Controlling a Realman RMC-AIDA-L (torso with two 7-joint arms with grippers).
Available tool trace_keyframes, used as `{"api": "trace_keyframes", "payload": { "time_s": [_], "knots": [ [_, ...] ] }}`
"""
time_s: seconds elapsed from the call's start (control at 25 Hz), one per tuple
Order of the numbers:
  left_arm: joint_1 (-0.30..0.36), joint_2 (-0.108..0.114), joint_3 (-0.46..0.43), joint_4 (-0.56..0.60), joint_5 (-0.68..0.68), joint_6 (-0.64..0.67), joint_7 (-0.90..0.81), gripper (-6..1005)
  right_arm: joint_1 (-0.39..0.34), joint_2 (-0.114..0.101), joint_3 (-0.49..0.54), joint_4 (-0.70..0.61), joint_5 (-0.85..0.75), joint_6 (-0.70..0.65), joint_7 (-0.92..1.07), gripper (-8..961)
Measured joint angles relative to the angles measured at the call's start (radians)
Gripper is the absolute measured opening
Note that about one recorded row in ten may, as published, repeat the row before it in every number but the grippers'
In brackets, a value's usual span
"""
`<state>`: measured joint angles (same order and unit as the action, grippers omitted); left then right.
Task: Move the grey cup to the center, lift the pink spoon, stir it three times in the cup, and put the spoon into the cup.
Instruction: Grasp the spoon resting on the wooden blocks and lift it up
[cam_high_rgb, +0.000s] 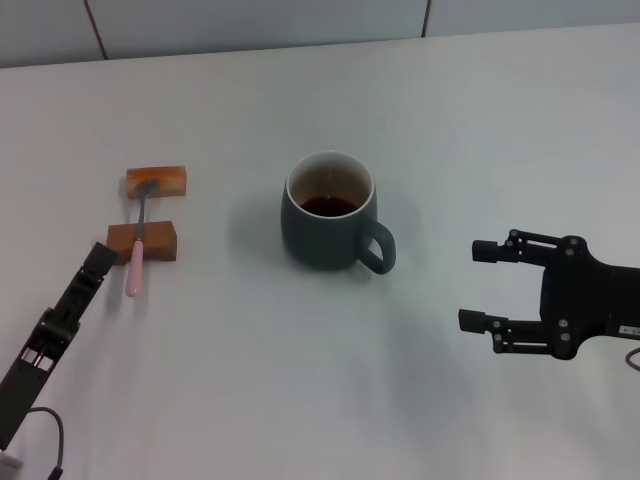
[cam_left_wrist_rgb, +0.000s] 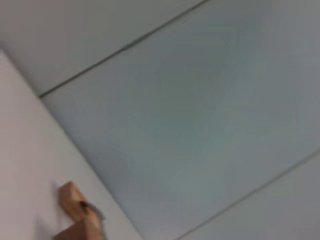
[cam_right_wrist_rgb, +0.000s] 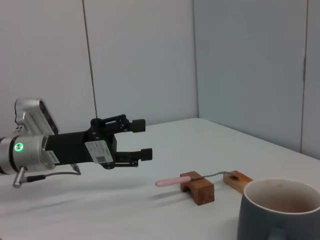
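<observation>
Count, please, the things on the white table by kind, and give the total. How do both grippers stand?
Grey cup: 1
Pink spoon: 1, lying across the blocks
Wooden blocks: 2
Total: 4

The left gripper is open near the spoon's handle end. The right gripper is open beside the cup's handle.

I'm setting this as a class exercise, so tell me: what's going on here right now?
Nothing is being held yet. The grey cup, with dark liquid inside, stands mid-table. The pink spoon lies across two wooden blocks to the cup's left. The left gripper is open and hovers near the spoon's handle end, apart from it. The right gripper, also open, sits off to the cup's right.
</observation>
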<state>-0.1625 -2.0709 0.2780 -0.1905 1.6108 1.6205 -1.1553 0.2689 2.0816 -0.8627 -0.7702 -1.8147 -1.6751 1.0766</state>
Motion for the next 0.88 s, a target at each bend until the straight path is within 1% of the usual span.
{"api": "trace_keyframes", "payload": {
  "time_s": [0.36,0.88],
  "knots": [
    [0.013,-0.003,-0.058,-0.019,-0.016,-0.089,-0.020,812,-0.002,0.000,0.001,0.005,-0.012,0.000,0.000,783],
    [-0.010,-0.006,-0.059,-0.032,-0.008,-0.137,-0.084,811,-0.002,0.000,0.001,0.005,-0.012,0.000,-0.004,782]
  ]
}}
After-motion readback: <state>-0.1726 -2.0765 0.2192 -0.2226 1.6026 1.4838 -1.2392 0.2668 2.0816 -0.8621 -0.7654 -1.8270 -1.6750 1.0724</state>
